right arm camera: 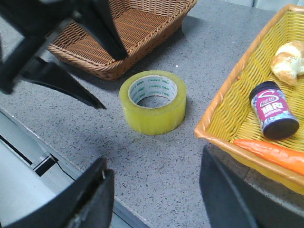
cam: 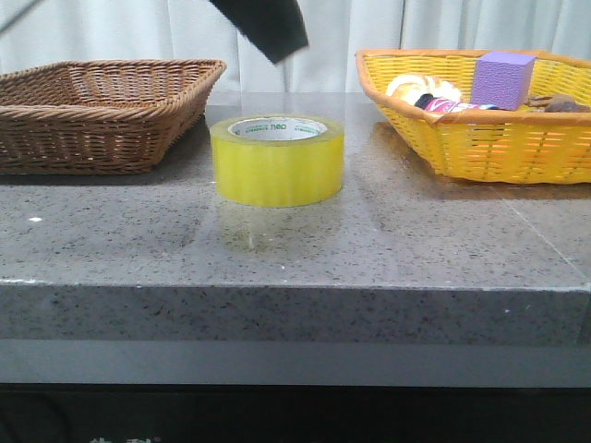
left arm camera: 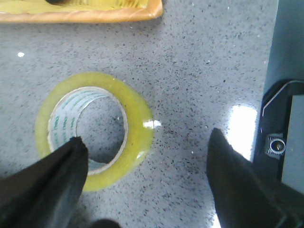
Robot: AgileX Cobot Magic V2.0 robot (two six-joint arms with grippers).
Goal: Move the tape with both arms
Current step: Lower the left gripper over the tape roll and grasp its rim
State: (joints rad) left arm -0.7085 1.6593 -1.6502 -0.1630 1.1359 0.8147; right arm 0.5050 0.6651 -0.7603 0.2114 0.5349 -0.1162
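The yellow tape roll point(cam: 277, 161) stands flat on the grey stone table, open core up, between two baskets. My left gripper point(left arm camera: 147, 137) is open and empty, hovering above the tape point(left arm camera: 92, 130); one finger point(left arm camera: 52, 183) hangs over the roll's near rim and the other point(left arm camera: 242, 183) is over bare table. A dark finger point(cam: 268, 28) shows above the tape at the top of the front view. My right gripper point(right arm camera: 156, 161) is open and empty, above the table on the near side of the tape point(right arm camera: 153, 102), well apart from it. The left gripper point(right arm camera: 71, 52) also shows in the right wrist view.
A brown wicker basket point(cam: 102, 111) stands at the left. A yellow basket point(cam: 480, 138) at the right holds a purple cube point(cam: 503, 78), a bread roll point(right arm camera: 289, 57), a small jar point(right arm camera: 273, 111) and a carrot point(right arm camera: 270, 152). The table's front edge point(right arm camera: 52, 142) is close.
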